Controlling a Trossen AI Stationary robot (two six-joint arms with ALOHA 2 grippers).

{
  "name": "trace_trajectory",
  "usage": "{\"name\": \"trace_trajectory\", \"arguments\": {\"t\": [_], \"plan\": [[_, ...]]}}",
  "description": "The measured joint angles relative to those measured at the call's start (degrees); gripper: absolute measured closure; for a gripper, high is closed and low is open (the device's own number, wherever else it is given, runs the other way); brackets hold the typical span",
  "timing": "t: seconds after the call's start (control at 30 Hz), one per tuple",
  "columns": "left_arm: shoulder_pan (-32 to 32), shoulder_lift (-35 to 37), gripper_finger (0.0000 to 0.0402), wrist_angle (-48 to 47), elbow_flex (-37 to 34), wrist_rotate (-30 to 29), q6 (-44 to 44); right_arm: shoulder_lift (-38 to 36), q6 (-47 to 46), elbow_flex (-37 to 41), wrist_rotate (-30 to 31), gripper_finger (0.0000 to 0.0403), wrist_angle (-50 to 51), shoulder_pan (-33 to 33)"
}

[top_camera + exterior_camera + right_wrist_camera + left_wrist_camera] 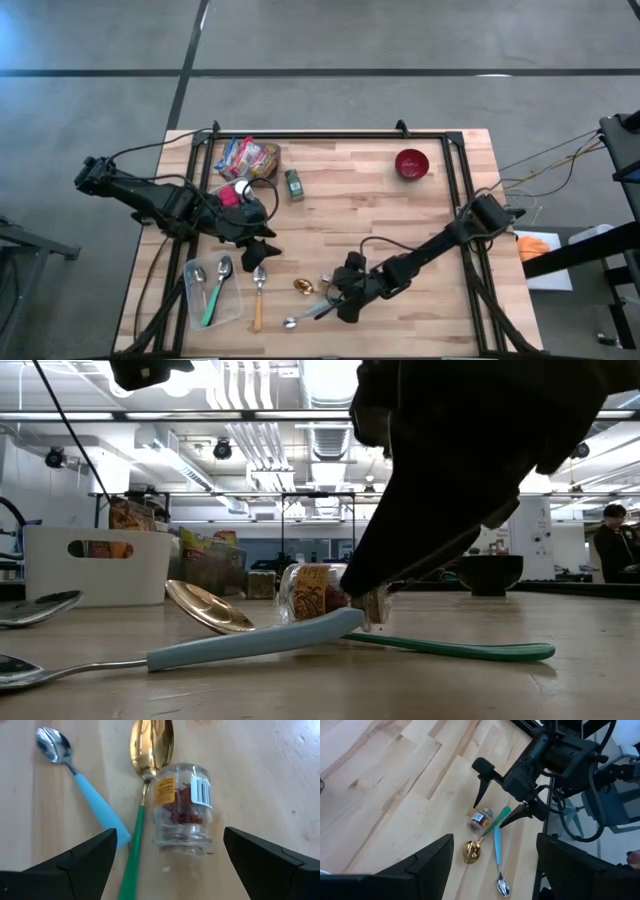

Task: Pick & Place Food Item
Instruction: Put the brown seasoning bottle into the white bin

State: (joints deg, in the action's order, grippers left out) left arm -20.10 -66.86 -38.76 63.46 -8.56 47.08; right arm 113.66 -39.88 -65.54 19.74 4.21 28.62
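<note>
A small glass jar of red threads (182,810) lies on its side on the wooden table, near the front middle (325,284). Beside it lie a gold-bowled spoon with a green handle (150,750) and a blue-handled spoon (92,802). My right gripper (170,865) is open and slants down over the jar, one finger on each side of it (490,815), apart from the glass. My left gripper (262,244) hangs open above the table's left half, holding nothing.
A clear tray (192,300) with spoons and a wooden-handled spoon (258,298) lie at the front left. Snack bags (248,157), a pink item (236,193) and a green spice jar (294,184) sit at the far left. A red bowl (412,164) stands at the far right.
</note>
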Motion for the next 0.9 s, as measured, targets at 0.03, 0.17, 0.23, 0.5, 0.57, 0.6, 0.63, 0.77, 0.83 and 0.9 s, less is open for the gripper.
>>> {"name": "trace_trajectory", "arguments": {"t": [0.03, 0.17, 0.23, 0.5, 0.57, 0.6, 0.63, 0.77, 0.83, 0.9], "plan": [[0.00, -0.01, 0.0116, 0.00, 0.00, 0.00, 0.02, 0.36, 0.00, -0.06, 0.17, 0.0039, -0.01, 0.00], [0.00, 0.00, 0.0116, 0.02, -0.02, 0.02, 1.12, 1.53, 0.02, -0.85, 1.29, 0.0039, -0.23, 0.00], [0.00, -0.01, 0.0116, 0.00, -0.04, 0.01, 1.27, 1.59, 0.26, -1.14, 1.54, 0.0039, -0.52, -0.01], [0.00, 0.00, 0.0116, 0.02, -0.04, 0.00, 1.34, 1.59, 0.64, -1.05, 1.88, 0.0042, -0.15, -0.02], [0.00, 0.00, 0.0116, 0.02, -0.04, 0.00, 1.36, 1.59, 0.63, -1.04, 1.89, 0.0058, -0.18, -0.02], [0.00, -0.01, 0.0116, 0.02, -0.04, 0.00, 1.36, 1.59, 0.70, -0.98, 1.89, 0.0070, -0.16, -0.02], [0.00, -0.01, 0.0116, 0.02, -0.04, 0.00, 1.36, 1.59, 0.86, -0.98, 1.88, 0.0085, -0.17, -0.02], [0.00, -0.01, 0.0116, 0.02, -0.04, 0.00, 1.52, 1.59, 1.36, -0.96, 1.89, 0.0156, -0.22, -0.02], [0.00, -0.01, 0.0116, 0.02, -0.04, 0.00, 1.54, 1.59, 1.51, -0.85, 1.89, 0.0191, -0.19, -0.02], [0.00, -0.01, 0.0116, 0.02, -0.04, 0.00, 1.54, 1.59, 1.53, -0.81, 1.89, 0.0221, -0.24, -0.02]]}}
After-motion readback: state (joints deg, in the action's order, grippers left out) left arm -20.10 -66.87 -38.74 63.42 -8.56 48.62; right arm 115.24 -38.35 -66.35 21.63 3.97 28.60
